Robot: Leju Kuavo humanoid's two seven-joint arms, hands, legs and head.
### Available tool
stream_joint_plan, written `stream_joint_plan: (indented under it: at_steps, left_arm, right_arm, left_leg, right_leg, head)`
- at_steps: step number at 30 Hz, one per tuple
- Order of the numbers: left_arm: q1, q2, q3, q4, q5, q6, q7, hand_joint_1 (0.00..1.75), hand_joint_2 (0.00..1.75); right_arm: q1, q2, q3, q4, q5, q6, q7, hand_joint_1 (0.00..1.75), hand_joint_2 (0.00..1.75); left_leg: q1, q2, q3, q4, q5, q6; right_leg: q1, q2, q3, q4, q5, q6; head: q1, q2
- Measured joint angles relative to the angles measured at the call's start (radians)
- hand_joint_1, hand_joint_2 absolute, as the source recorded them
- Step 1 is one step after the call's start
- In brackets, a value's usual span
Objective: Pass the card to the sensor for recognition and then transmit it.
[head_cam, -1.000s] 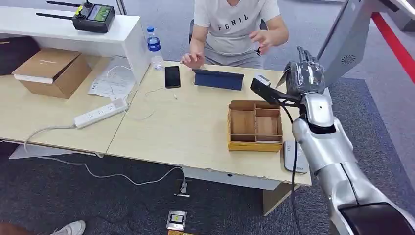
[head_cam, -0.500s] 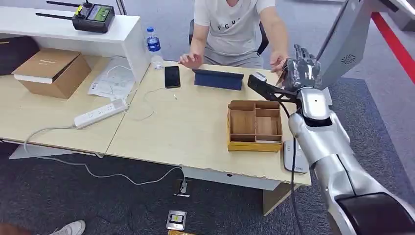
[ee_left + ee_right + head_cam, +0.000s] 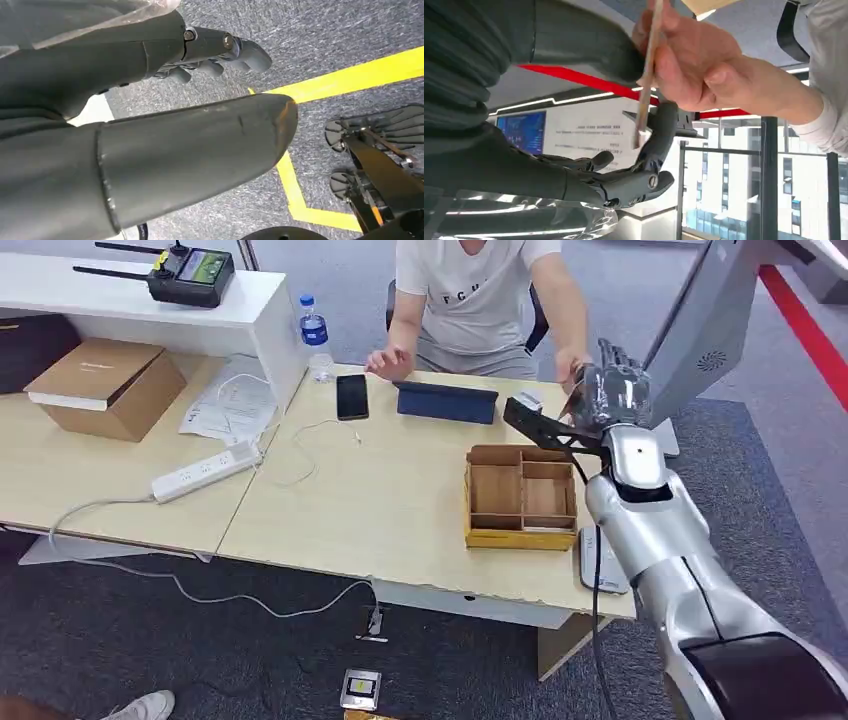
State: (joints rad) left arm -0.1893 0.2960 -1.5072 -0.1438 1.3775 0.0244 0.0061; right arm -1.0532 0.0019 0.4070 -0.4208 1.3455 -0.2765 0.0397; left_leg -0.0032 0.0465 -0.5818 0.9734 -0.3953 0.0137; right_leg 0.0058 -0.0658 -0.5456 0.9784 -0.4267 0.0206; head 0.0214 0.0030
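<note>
Right hand [image 3: 589, 125] raised further, pinching card [image 3: 647, 75], person's hand [image 3: 694, 65] gripping it

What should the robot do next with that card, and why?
Probably loosen its right hand and let go: the card sits between its thumb and a finger while the person's hand already grips the same card, so the handover looks ready.

Matt wooden tray [image 3: 520, 498]; glossy silver metal arm [image 3: 660, 540]; rough carpet [image 3: 350, 30].

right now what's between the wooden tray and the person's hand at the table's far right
The raised right hand pinching the thin tan card; head view shows it.
</note>
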Motion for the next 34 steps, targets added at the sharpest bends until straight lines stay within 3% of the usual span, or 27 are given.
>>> stream_joint_plan:
  at_steps: [12, 18, 23, 27, 34]
  left_arm:
    - [0.000, 0.000, -0.001, 0.000, 0.005, 0.005, -0.001, 0.00, 0.00]
    - [0.001, 0.000, -0.001, 0.000, 0.028, 0.005, -0.001, 0.00, 0.00]
    - [0.007, 0.000, -0.001, 0.000, 0.042, 0.003, 0.021, 0.00, 0.00]
    - [0.013, 0.000, -0.001, 0.000, 0.050, 0.003, 0.036, 0.00, 0.00]
    - [0.015, 0.000, 0.000, 0.000, 0.061, 0.011, 0.027, 0.00, 0.00]
  right_arm:
    - [0.006, -0.006, 0.000, 0.000, 0.019, -0.007, -0.009, 0.00, 0.00]
    - [0.011, -0.040, 0.000, -0.002, 0.014, -0.004, -0.023, 0.00, 0.00]
    - [0.036, -0.140, -0.021, -0.003, -0.041, 0.009, -0.050, 0.00, 0.00]
    - [0.042, -0.270, -0.054, -0.002, -0.066, -0.001, -0.097, 0.00, 0.00]
    - [0.027, -0.470, -0.105, 0.000, -0.072, 0.005, -0.122, 0.00, 0.00]
  left_leg:
    - [0.000, 0.000, 0.000, 0.000, 0.000, 0.000]
    - [0.000, 0.000, 0.000, 0.000, 0.000, 0.000]
    - [0.000, -0.001, -0.001, 0.001, 0.000, 0.000]
    - [-0.002, -0.002, -0.001, 0.001, 0.000, 0.001]
    - [-0.003, -0.002, -0.003, 0.001, -0.001, 0.002]
  right_leg:
    - [0.000, 0.000, 0.000, 0.000, 0.000, 0.000]
    - [0.000, 0.000, -0.001, -0.001, 0.000, 0.000]
    - [-0.001, -0.002, -0.001, -0.001, 0.001, 0.001]
    - [-0.003, -0.002, -0.001, -0.002, 0.002, 0.003]
    - [-0.004, -0.002, -0.002, -0.002, 0.002, 0.003]
  head:
    - [0.000, 0.000]
    - [0.000, 0.000]
    - [0.000, 0.000]
    - [0.000, 0.000]
    - [0.000, 0.000]
